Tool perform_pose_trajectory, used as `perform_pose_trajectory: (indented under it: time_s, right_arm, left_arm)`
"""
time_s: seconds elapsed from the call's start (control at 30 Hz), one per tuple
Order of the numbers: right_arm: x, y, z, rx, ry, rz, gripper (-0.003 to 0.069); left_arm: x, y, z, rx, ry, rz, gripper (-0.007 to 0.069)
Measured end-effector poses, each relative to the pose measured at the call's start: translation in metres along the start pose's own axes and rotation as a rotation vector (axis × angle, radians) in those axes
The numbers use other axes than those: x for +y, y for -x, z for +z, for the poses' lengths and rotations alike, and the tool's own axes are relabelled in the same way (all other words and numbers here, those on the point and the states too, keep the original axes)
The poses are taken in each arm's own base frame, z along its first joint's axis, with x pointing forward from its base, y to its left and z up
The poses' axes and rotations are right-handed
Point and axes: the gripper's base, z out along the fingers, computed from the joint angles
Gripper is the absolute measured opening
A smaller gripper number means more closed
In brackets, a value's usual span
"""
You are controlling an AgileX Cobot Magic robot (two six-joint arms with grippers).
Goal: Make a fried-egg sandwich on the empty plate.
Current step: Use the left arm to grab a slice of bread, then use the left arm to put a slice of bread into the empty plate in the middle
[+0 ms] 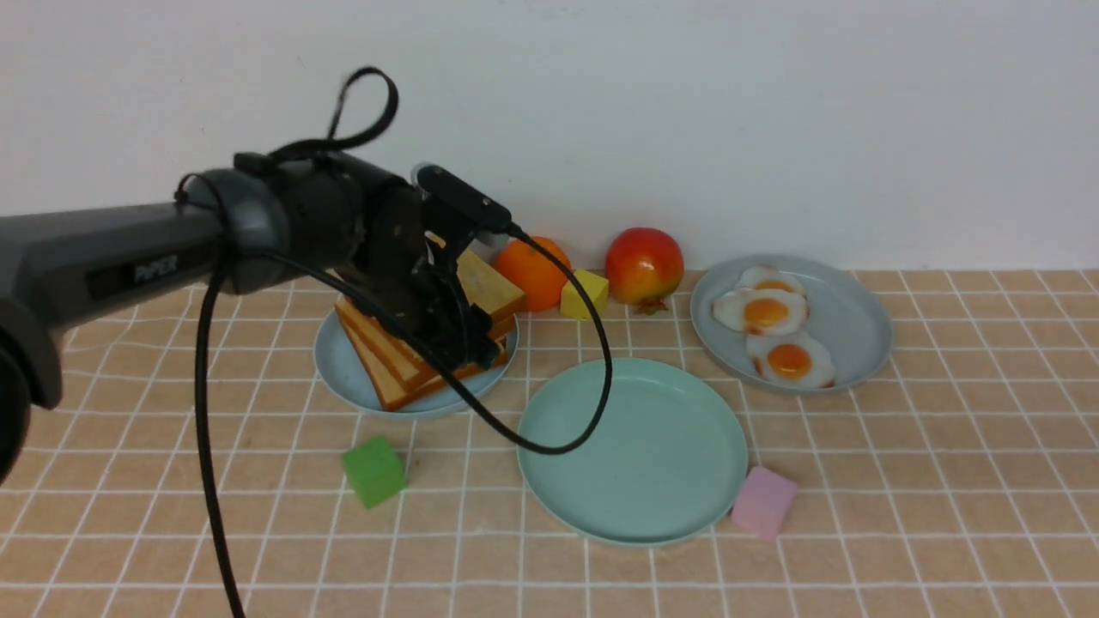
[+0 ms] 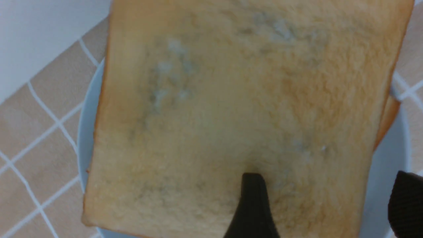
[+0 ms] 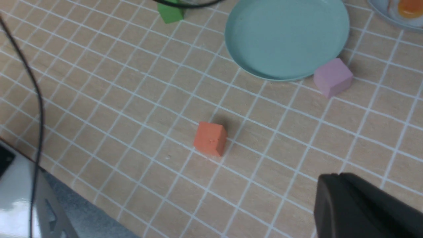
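The left claw [image 2: 327, 180] hangs spread over the toast stack [image 1: 386, 369], behind and left of the empty plate [image 1: 631, 451]. That plate lies on the bench [image 1: 944, 481], with three fried eggs [image 1: 773, 330] behind it to the right. The right claw [image 3: 363, 205] is almost pressed together.

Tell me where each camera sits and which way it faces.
Front view: between the arms, facing forward; the left arm reaches over the toast stack.
Left wrist view: close above the top toast; two tool fingers show.
Right wrist view: angled down at an orange cube; a dark tool part shows.
Shared: front and right wrist views both show the mint plate, green cube, pink cube.
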Motion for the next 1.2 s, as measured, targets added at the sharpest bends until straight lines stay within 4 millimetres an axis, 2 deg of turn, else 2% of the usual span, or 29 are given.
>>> perform_pose_trajectory:
  time_s: [0.13, 0.2, 0.3, 0.33, 0.43, 0.47, 0.5, 0.53, 0.83, 0.9, 1.0, 1.03, 1.07, 1.13, 1.2]
  right_arm:
    - [0.0, 0.0, 0.0, 0.0, 0.002, 0.001, 0.0029]
    - [0.0, 0.0, 0.0, 0.001, 0.002, 0.001, 0.0032]
    - [0.0, 0.0, 0.0, -0.004, 0.001, 0.001, 0.0034]
    - [0.0, 0.0, 0.0, -0.005, 0.001, 0.001, 0.0034]
    - [0.0, 0.004, 0.0, -0.044, -0.004, 0.004, 0.0035]
    - [0.0, 0.004, 0.0, -0.046, -0.004, 0.004, 0.0036]
    - [0.0, 0.005, 0.0, -0.05, -0.005, 0.004, 0.0039]
    - [0.0, 0.005, 0.0, -0.051, -0.003, 0.005, 0.004]
    - [0.0, 0.005, 0.0, -0.057, 0.001, 0.007, 0.0046]
    - [-0.001, 0.005, 0.0, -0.056, -0.011, 0.002, 0.005]
    - [-0.002, 0.005, 0.0, -0.054, -0.021, -0.003, 0.0052]
    - [-0.002, 0.005, 0.0, -0.052, -0.027, -0.006, 0.0053]
    - [-0.003, 0.005, 0.0, -0.051, -0.031, -0.008, 0.0054]
    - [-0.003, 0.005, 0.0, -0.049, -0.038, -0.011, 0.0055]
    - [-0.003, 0.004, 0.0, -0.046, -0.039, -0.012, 0.0057]
  left_arm:
    - [0.0, -0.001, 0.003, 0.005, 0.004, 0.019, 0.0505]
    - [0.0, -0.001, 0.004, 0.006, 0.006, 0.023, 0.047]
    - [0.001, 0.0, 0.003, 0.008, 0.011, 0.024, 0.0336]
    - [0.001, 0.0, 0.003, 0.008, 0.011, 0.024, 0.0317]
    - [0.001, 0.001, -0.001, 0.009, 0.01, 0.021, 0.015]
    - [0.001, 0.001, -0.001, 0.009, 0.01, 0.021, 0.0142]
    - [0.001, 0.002, -0.005, 0.004, 0.009, 0.018, 0.0076]
    - [0.001, 0.003, -0.007, 0.001, 0.01, 0.017, 0.0052]
    - [0.006, 0.013, -0.049, -0.048, 0.025, 0.002, 0.0039]
    - [0.001, 0.018, -0.07, -0.06, 0.023, 0.009, 0.0039]
    - [-0.025, 0.025, -0.105, -0.061, -0.012, 0.063, 0.0039]
    - [-0.046, 0.03, -0.118, -0.07, -0.046, 0.104, 0.0039]
    - [-0.06, 0.032, -0.125, -0.079, -0.067, 0.132, 0.0039]
    - [-0.097, 0.035, -0.133, -0.085, -0.125, 0.206, 0.0039]
    - [-0.131, 0.035, -0.131, -0.068, -0.179, 0.271, 0.0039]
